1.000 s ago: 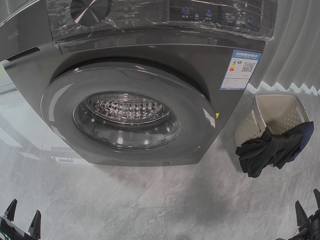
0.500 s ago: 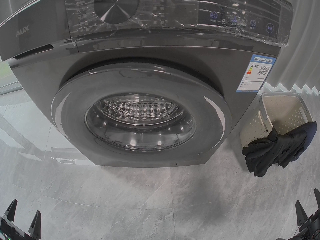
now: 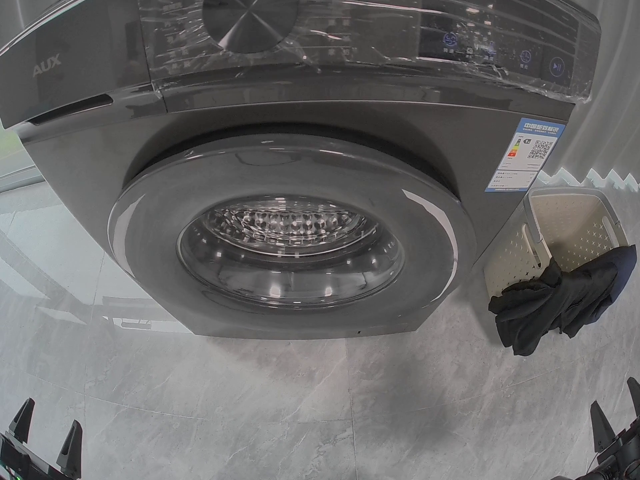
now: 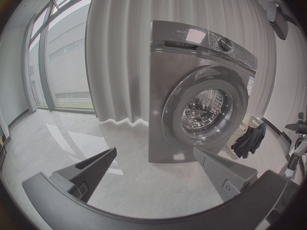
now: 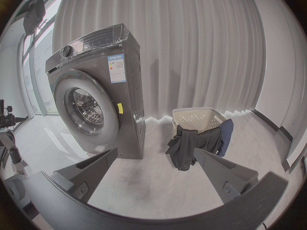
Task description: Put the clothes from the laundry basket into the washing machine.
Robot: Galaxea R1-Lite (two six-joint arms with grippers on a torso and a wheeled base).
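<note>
Hanging low at the left corner of the head view, the one left gripper [image 3: 47, 430] has its fingers [image 3: 70, 439] spread wide with nothing between them; its wrist view shows the same wide gap [image 4: 154, 154].

One washing machine [image 3: 293, 135] stands ahead on the floor [image 3: 267, 401], its single round door [image 3: 290, 251] shut. Just beside its right flank sits one laundry basket [image 3: 580, 218], pale and perforated. The clothes [image 3: 550, 301] are draped over the basket's near rim, spilling down its outer wall to the floor: a black heap, which may be one garment or two, and one navy piece [image 3: 623, 265] at its right end.

The one right gripper [image 3: 617, 411] hangs low at the right corner, its fingers likewise wide apart on nothing, as its wrist view shows [image 5: 155, 154].

Against a second ago, the machine and basket lie farther right and fill more of the head view. The whole picture has shifted, so the camera has moved and not the things. Both grippers keep their corners.

Bare floor runs between the grippers and the machine's front. Behind the basket a curtain [image 5: 198, 48] closes the room; the basket's left wall is a clear gap away from the machine.
</note>
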